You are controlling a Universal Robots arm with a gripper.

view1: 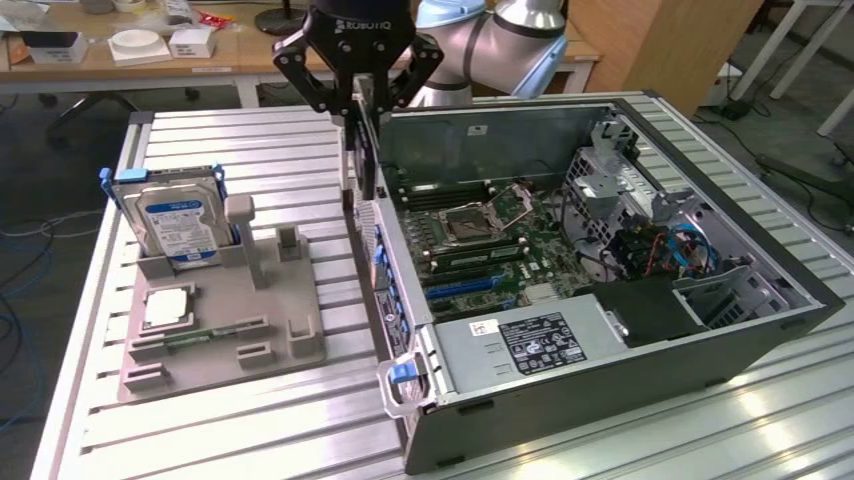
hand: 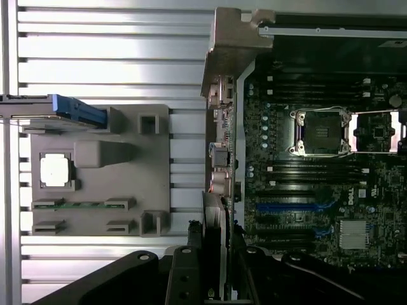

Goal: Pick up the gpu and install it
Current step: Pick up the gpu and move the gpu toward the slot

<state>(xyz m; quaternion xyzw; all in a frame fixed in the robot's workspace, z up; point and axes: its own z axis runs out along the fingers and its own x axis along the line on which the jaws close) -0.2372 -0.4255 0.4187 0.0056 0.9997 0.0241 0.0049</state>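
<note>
My gripper [view1: 362, 100] hangs above the rear wall of the open computer case [view1: 747, 330], shut on the gpu [view1: 358, 160]. The card shows edge-on as a thin dark strip dropping from the fingers just outside the case's rear edge. In the wrist view the gripper [hand: 215, 279] clamps the gpu [hand: 215, 222], which runs away from the camera along the case's rear panel. The motherboard [hand: 318, 165] lies beside it, with blue expansion slots [hand: 292, 206] close to the card's line.
A grey fixture tray [view1: 254, 320] at the exterior view's left holds an upright hard drive [view1: 178, 220], a processor chip [view1: 167, 310] and a memory stick [view1: 200, 338]. The power supply [view1: 534, 345] fills the case's near end. Desks with boxes stand behind.
</note>
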